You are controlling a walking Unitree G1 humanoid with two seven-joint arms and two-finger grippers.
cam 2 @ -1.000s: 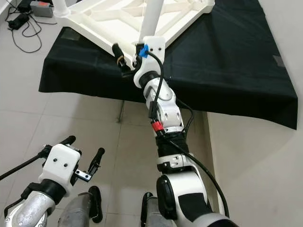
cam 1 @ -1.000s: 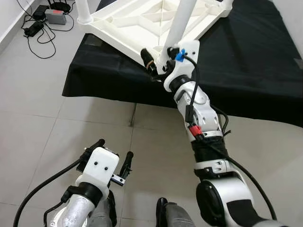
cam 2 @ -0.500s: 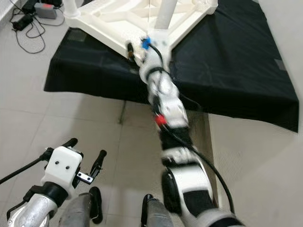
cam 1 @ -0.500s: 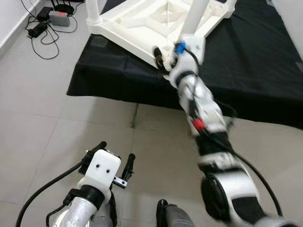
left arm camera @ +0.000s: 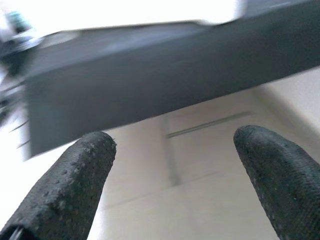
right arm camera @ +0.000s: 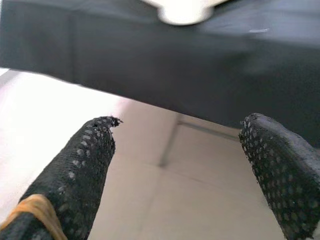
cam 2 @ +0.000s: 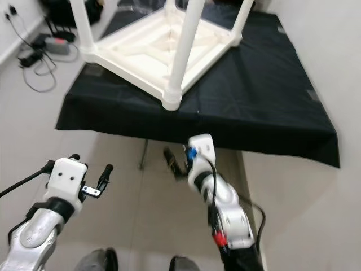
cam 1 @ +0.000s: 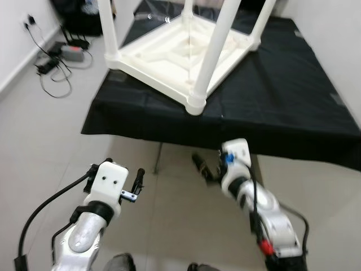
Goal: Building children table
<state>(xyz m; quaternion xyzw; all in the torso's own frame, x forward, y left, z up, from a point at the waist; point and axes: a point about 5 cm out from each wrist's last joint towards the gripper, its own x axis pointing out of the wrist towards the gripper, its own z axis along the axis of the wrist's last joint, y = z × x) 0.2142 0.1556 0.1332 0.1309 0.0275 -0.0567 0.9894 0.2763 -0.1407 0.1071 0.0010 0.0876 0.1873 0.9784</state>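
Nearest, the left gripper [cam 1: 121, 178] hangs over the tiled floor [cam 1: 45, 135], fingers spread and empty. To its right, the right gripper [cam 1: 206, 167] hovers just below the near edge of the black cloth [cam 1: 282, 96], jaws released, holding nothing. Farther off, the white children's table [cam 1: 180, 51] lies upside down on that cloth, legs pointing up. Cables [cam 1: 48, 62] lie far left.

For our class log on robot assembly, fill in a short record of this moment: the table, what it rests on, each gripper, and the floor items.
table: white children's table, upside down, legs pointing up
support: black cloth covering a low platform
right gripper: open, holding nothing, low in front of the cloth's edge
left gripper: open, holding nothing, over the tiled floor
floor items: cables and small devices by the wall
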